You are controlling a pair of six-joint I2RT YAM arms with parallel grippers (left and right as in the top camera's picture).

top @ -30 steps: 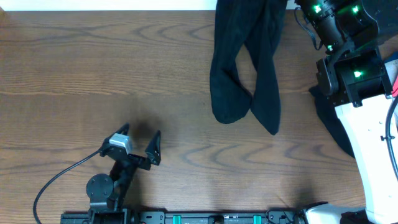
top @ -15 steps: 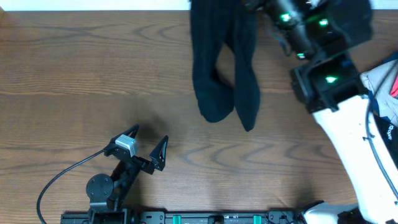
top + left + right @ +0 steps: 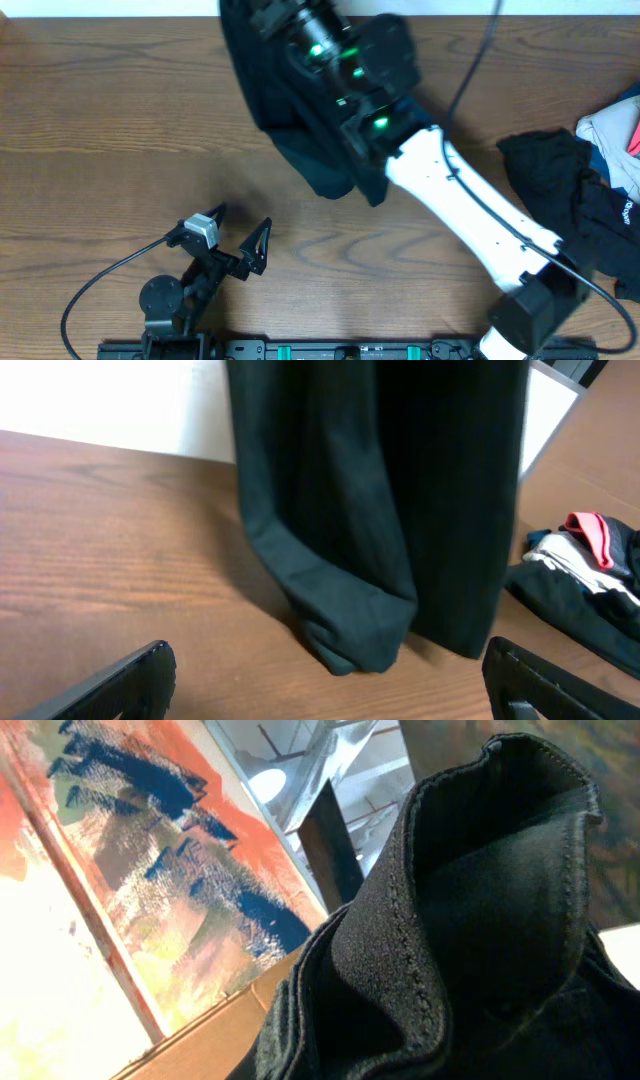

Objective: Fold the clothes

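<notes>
A black garment (image 3: pixel 300 140) hangs from my right gripper (image 3: pixel 262 12) at the table's far edge, its two lower ends touching the wood. In the left wrist view it (image 3: pixel 370 510) hangs straight ahead. In the right wrist view black seamed fabric (image 3: pixel 470 920) fills the lower right of the frame and hides the fingers. My left gripper (image 3: pixel 232 232) is open and empty, low near the front left, its fingers apart in the left wrist view (image 3: pixel 330 690). More clothes (image 3: pixel 570 190) lie piled at the right: black ones and a whitish one with pink and blue (image 3: pixel 612 125).
The right arm (image 3: pixel 460 210) stretches diagonally across the table from the front right. The pile of clothes also shows at the right of the left wrist view (image 3: pixel 585 575). A white wall stands behind the table's far edge (image 3: pixel 110 405).
My right arm has swung left along the far edge, carrying the black garment from the right toward the middle. The pile at the right is now uncovered. The left gripper barely moved.
</notes>
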